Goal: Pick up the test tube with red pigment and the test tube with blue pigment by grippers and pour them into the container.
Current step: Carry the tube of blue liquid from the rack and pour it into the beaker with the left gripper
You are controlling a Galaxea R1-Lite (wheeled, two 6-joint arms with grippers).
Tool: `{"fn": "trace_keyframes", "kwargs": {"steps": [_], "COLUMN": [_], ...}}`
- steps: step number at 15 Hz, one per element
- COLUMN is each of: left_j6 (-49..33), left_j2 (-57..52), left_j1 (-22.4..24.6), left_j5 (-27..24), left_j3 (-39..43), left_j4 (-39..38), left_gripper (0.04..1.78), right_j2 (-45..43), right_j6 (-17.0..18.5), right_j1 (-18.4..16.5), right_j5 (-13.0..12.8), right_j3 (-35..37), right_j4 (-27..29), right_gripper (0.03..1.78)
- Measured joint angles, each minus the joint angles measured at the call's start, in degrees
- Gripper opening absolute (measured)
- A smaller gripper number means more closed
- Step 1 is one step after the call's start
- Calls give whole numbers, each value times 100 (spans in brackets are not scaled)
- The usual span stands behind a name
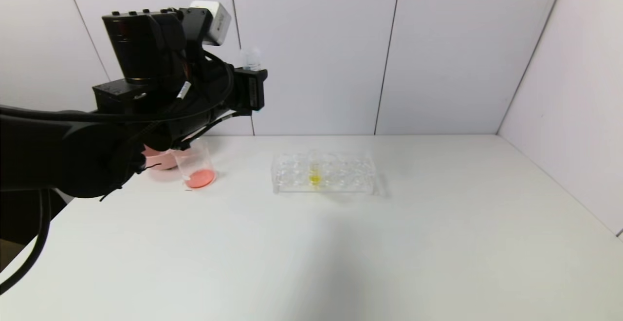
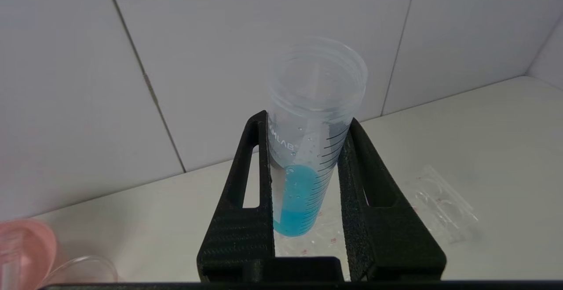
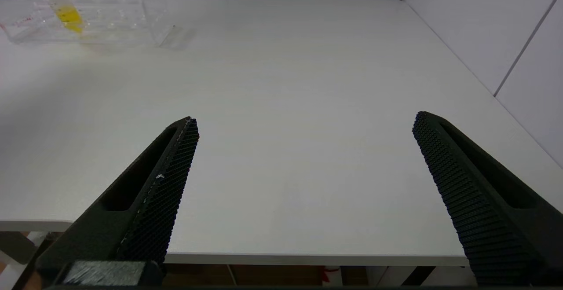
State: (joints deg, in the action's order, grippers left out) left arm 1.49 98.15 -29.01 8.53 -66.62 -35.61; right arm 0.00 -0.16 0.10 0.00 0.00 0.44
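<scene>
My left gripper (image 1: pixel 250 92) is raised high over the table's left side and is shut on the test tube with blue pigment (image 2: pixel 303 193). The tube stands upright between the fingers, open mouth up, with blue liquid in its lower part. Its clear top (image 1: pixel 250 58) sticks out above the gripper in the head view. Below and to the left stands the container (image 1: pixel 194 165), a clear beaker with orange-red liquid at its bottom. The test tube with red pigment is out of view. My right gripper (image 3: pixel 305 120) is open and holds nothing, low over the table's near edge.
A pink bowl (image 1: pixel 158 158) sits right behind the beaker, partly hidden by my left arm. A clear tube rack (image 1: pixel 323 172) stands mid-table and holds a tube of yellow liquid (image 1: pixel 315 176). White walls close off the back and the right side.
</scene>
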Motion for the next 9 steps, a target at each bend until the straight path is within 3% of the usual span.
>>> {"fn": "trace_keyframes", "kwargs": {"steps": [6, 9], "left_j6": [-9, -11], "left_j2": [-346, -391], "left_j1": [664, 1111], "left_j5": [-52, -407], "left_j3": [130, 139], "left_j4": [323, 529], "left_gripper": [45, 45], "right_j2": [0, 0], "right_j6": [0, 0], "right_j1": [-5, -2], "right_j5": [0, 0], "right_j3": [0, 0], "right_j4": [0, 0], "right_gripper": [177, 177]}}
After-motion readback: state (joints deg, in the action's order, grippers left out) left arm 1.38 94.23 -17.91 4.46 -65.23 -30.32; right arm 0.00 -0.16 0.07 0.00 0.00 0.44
